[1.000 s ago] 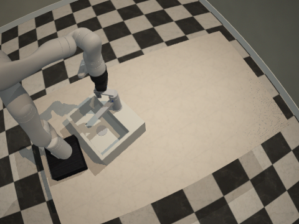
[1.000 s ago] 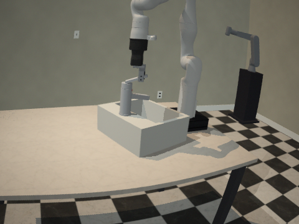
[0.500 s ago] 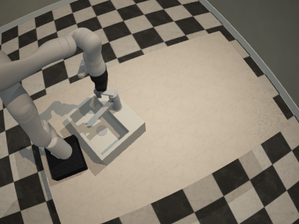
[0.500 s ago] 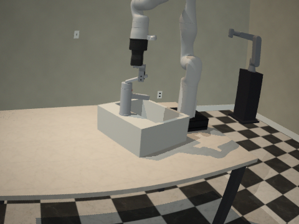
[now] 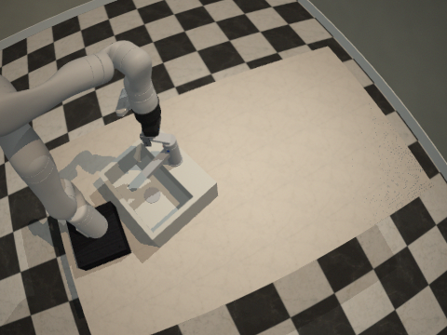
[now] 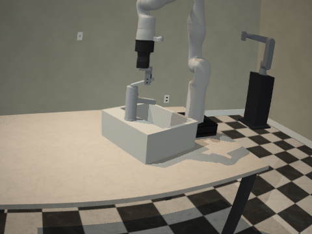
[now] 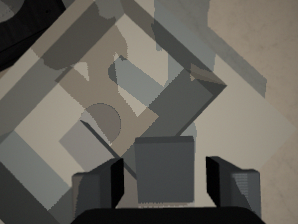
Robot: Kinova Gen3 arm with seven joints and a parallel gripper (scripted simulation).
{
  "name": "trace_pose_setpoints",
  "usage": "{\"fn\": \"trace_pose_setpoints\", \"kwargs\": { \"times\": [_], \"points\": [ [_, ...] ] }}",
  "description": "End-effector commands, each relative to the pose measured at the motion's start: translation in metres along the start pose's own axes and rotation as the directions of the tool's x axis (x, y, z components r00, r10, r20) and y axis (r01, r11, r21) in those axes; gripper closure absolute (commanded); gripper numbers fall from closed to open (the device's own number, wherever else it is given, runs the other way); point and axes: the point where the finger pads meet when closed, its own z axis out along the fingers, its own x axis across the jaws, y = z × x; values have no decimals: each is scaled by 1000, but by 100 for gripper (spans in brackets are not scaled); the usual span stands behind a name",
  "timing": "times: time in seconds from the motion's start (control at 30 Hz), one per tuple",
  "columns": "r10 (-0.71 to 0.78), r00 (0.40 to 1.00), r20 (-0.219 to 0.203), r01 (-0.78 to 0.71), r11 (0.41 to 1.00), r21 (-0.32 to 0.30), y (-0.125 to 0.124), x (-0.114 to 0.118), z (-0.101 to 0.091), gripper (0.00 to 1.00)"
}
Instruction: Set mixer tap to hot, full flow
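The mixer tap (image 6: 130,103) stands on the rear deck of the white basin (image 6: 149,141), midway along the basin's upper-right side in the top view. Its spout (image 5: 147,170) reaches out over the bowl toward 7 o'clock, above the round drain (image 5: 152,195). The lever (image 6: 138,83) projects from the top of the tap body and, in the exterior view, tilts slightly upward toward its free end.

The gripper (image 7: 165,176) hangs vertically over that free end. Its fingers are spread to full width and grip nothing. In the wrist view the squared grey end of the lever sits between the two pads with a gap on each side, so contact has not been made.

Handling judgement:

- The lever appears to be a rigid metal bar on a jointed cartridge. It should not flex or crush, but its smooth faces may be slippery.
- It moves in two ways only: swing about the tap body and lift. Expect firm end stops in both.
- Take hold near the free end, pads on the two flat side faces, for the greatest leverage.
- Close squarely; an off-centre pinch could slide off during the swing.

A small blue dot (image 5: 168,151) is visible on the tap body in the top view, and a small red mark (image 6: 138,95) in the exterior view.
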Motion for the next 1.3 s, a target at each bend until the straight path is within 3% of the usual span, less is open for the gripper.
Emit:
{"fn": "trace_pose_setpoints", "kwargs": {
  "times": [0.0, 0.23, 0.67, 1.27],
  "points": [
    [0, 1000, -3, 0, 1000, -4, 1, 1, -4, 0],
    [0, 1000, -3, 0, 1000, -4, 1, 1, -13, 0],
    [0, 1000, -3, 0, 1000, -4, 1, 1, -49, 0],
    [0, 1000, -3, 0, 1000, -4, 1, 0, -68, 0]
  ]
}}
